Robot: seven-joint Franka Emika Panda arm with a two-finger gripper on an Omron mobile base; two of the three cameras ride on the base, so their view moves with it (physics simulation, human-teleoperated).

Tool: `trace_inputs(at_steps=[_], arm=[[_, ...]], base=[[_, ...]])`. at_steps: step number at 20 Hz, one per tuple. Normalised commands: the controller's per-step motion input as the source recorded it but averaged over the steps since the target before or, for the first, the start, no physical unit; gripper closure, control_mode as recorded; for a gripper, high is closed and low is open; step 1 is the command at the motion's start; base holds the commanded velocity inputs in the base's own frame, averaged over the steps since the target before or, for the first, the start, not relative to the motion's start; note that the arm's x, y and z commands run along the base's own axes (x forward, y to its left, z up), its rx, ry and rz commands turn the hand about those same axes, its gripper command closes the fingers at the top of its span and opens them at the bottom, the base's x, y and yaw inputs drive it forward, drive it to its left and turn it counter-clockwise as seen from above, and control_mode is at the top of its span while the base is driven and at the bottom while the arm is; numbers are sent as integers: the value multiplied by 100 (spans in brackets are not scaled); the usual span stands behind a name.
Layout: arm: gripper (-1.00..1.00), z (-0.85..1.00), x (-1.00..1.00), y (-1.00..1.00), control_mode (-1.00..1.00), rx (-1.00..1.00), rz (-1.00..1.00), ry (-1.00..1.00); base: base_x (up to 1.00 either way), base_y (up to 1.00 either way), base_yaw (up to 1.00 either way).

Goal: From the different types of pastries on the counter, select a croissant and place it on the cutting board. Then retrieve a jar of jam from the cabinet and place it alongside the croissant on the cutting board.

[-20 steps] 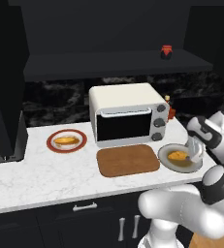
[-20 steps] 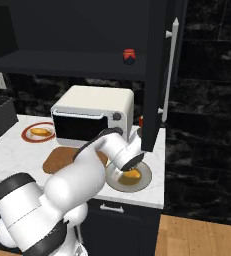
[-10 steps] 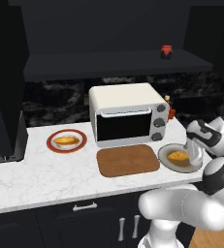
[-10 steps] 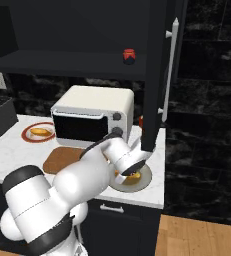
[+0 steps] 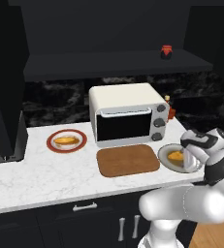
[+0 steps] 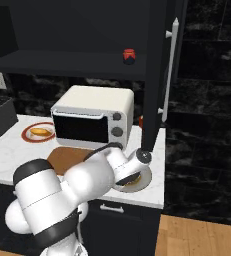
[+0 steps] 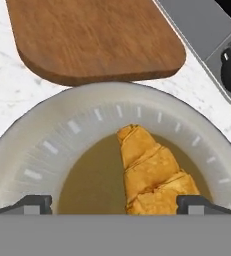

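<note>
A: Croissant (image 7: 152, 177) — where, which way?
B: On grey plate (image 7: 47, 135), right of toaster oven (image 5: 128, 114), just past its front right corner. In hand view, long axis running from pointed tip toward cutting board (image 7: 97, 40) down to wider end at right fingertip (image 7: 199, 204). Slightly slanted, not square to board edge.

A: Look?
B: Golden-orange, ridged in layered segments, tapered tip. Lying in plate's darker centre well.

A: Gripper (image 7: 114, 205)?
B: Jaws spread wide, hovering low over plate, one tip each side of croissant's near end. Right tip close to pastry; contact cannot be told. Nothing pinched.

A: Around it?
B: Cutting board in front of toaster oven, bare, rounded corner just beside plate rim. Plate right up against board, no strip of counter (image 5: 45, 169) between. Second pastry (image 5: 66, 141), smoother oblong, on red-rimmed plate (image 5: 53, 145) left of toaster oven. Jar of jam (image 5: 167, 52) on cabinet (image 5: 108, 63) shelf above toaster oven, toward its right end. Slim orange-red bottle (image 5: 171, 111) behind toaster oven's right side.

A: In the way?
B: White arm covering part of plate in both base views. Tall dark cabinet door (image 6: 159, 75) open right of toaster oven in right base view.
</note>
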Motion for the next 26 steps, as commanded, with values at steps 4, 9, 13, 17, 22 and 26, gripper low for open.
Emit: trace_inputs(at_steps=[4,9,13,17,22,26], arm=[[-100,-8,34,0,-100,0,0,0],[-100,-8,27,-1,-100,0,0,0],[-100,-27,14,0,-100,0,2,-2],[-100,-35,4,0,-100,-1,4,-3],[100,-39,5,0,-100,0,5,0],[100,-39,11,0,-100,0,3,0]], base=[[0,0,0],[0,0,0],[0,0,0],[0,0,0],[0,0,0],[0,0,0]])
